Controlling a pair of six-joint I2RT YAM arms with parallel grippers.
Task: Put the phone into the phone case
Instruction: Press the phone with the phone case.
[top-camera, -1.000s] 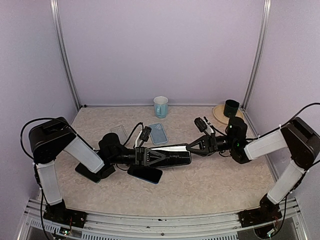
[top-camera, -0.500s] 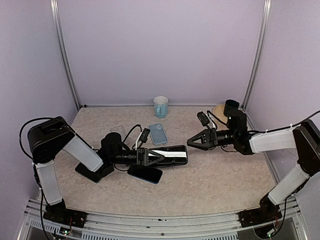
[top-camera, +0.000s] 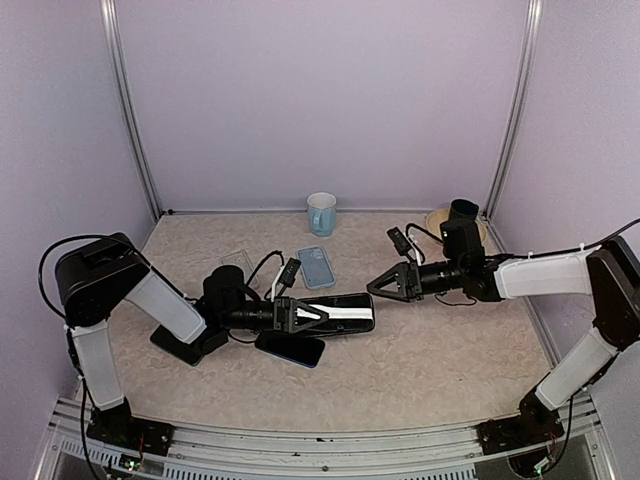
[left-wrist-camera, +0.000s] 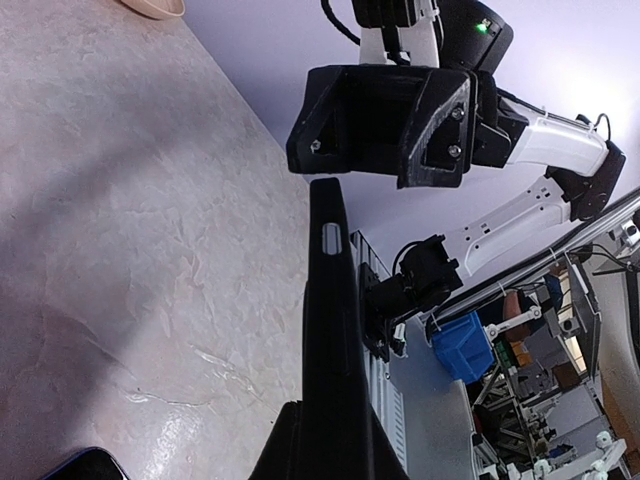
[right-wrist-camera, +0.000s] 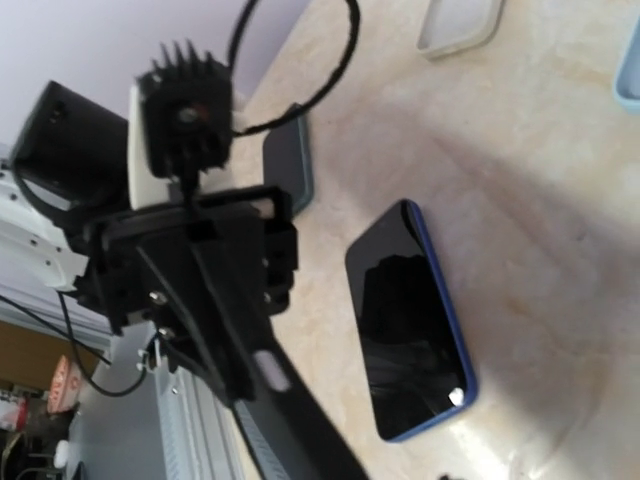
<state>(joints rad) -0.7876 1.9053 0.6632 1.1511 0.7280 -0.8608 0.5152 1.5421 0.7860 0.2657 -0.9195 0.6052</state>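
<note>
Phone case (top-camera: 352, 316) clamped in left jaws; free end near right jaws, their state unclear.

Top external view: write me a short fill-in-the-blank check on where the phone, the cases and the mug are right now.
1. The black case is clamped in the ___ gripper.
2. The blue phone lies flat on the ___, with no gripper on it.
3. The mug stands close to the ___ wall.
Missing words: left; table; back.

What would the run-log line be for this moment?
left claw: gripping black case edge-on | right claw: apart from case | phone: in black case
</note>
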